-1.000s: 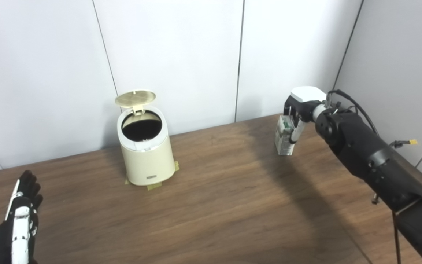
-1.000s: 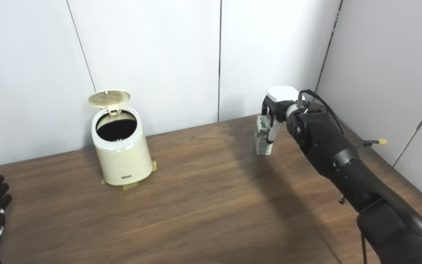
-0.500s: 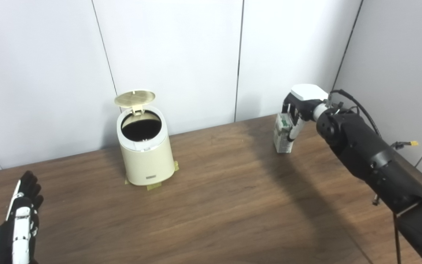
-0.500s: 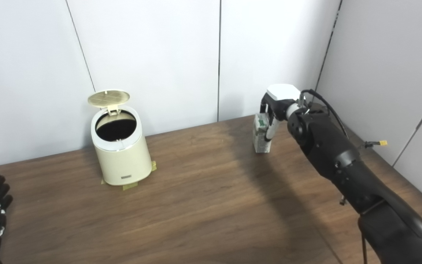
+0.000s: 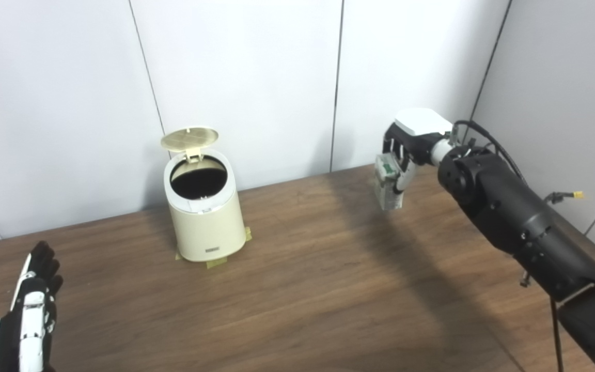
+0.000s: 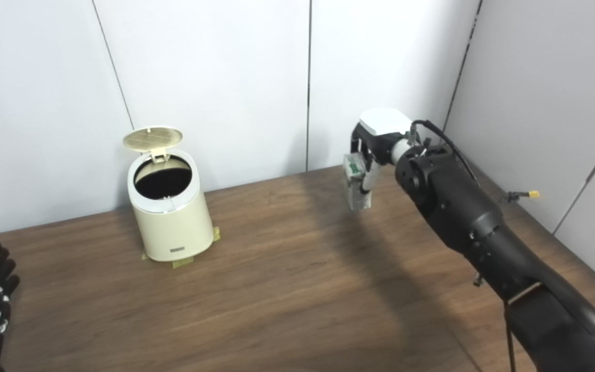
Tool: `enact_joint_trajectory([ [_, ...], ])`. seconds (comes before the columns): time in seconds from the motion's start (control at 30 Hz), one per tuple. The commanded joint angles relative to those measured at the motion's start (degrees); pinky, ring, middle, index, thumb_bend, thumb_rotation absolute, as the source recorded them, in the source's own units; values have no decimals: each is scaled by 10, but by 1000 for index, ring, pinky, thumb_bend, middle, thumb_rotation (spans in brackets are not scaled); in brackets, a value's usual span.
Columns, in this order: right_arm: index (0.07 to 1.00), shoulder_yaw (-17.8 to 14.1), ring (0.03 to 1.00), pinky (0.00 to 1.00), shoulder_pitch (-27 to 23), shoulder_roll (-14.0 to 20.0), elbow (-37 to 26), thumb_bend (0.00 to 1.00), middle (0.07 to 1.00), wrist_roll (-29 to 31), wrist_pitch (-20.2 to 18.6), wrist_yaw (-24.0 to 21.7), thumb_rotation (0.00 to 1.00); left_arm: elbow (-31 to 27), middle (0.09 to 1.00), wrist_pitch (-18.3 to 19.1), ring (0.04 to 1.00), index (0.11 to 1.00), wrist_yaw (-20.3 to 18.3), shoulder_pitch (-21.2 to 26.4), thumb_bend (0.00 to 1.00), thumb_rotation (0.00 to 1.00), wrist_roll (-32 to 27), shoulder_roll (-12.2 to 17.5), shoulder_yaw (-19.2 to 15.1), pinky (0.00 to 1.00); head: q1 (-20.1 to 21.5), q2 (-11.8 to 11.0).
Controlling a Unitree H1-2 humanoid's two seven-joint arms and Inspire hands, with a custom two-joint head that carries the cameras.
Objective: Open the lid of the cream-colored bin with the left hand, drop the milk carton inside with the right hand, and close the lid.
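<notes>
The desk [image 5: 302, 289] carries the cream bin [image 5: 204, 227] at its back left, its lid [image 5: 189, 138] tipped up and the dark inside showing. The right robot hand [image 5: 406, 150] holds the carton [image 5: 386, 181] in the air above the desk's back right, well apart from the bin. The left robot hand [image 5: 31, 305] lies at the near left corner, fingers straight and empty.

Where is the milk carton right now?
The milk carton is held in the right hand, up above the table near the back wall, well to the right of the open bin.
</notes>
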State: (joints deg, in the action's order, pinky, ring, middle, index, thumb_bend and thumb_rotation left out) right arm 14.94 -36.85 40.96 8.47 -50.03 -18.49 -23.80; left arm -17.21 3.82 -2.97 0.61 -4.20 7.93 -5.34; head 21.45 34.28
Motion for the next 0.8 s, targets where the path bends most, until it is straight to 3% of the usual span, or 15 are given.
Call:
enact_joint_trajectory([
  [0.0, 474, -16, 602, 477, -48, 11, -31, 524, 619, -11, -13, 2, 79, -6, 994, -15, 1000, 987, 3, 19, 280, 1000, 7, -1, 2, 1000, -1, 0],
  [0.07, 480, -15, 465, 368, -51, 7, -44, 529, 515, -12, -11, 0, 20, -4, 992, -17, 1000, 987, 4, 20, 276, 1000, 8, -1, 2, 1000, -4, -1],
  [0.17, 506, -15, 401, 316, -57, -2, -65, 529, 434, -9, -3, 1, 2, -2, 989, -24, 1000, 987, 5, 21, 263, 1000, 16, -2, 5, 1000, -7, -1],
  [0.53, 503, -20, 406, 324, -78, -45, -133, 523, 485, 4, 15, -9, 0, -1, 997, -27, 1000, 990, 5, 22, 256, 1000, 29, -4, 9, 1000, -14, -5],
  [0.77, 540, -23, 380, 269, -86, -77, -163, 514, 468, 17, 40, -6, 0, 7, 985, -39, 1000, 984, 8, 23, 232, 1000, 30, -8, 9, 1000, -22, -7],
])
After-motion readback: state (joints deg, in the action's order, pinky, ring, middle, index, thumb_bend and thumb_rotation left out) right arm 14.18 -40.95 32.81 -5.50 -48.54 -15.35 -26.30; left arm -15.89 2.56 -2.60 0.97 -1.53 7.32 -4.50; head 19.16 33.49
